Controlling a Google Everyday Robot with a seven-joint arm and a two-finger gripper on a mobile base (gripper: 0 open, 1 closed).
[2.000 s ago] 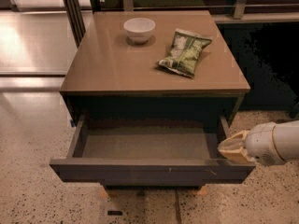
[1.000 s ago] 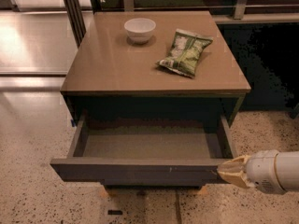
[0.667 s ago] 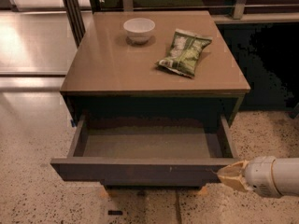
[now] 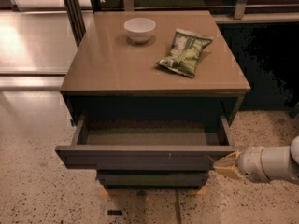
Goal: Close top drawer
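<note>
Now hand (image 4: 227, 166) is pushing clenched, w/ nothing in it, at right end of open top drawer (image 4: 140, 157) front, below desk's (image 4: 117, 64) front-right corner.

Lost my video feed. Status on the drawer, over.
Gripper at right end of top drawer front. Drawer stands wide open. White bowl and green snack bag on tabletop, nothing visible blocking.

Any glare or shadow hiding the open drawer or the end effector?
Camera view: glare washes the floor at upper left and sheens the tabletop; shadow fills the space above the drawer, but its front is evenly lit; the end effector, at the front's right end, is well lit.
</note>
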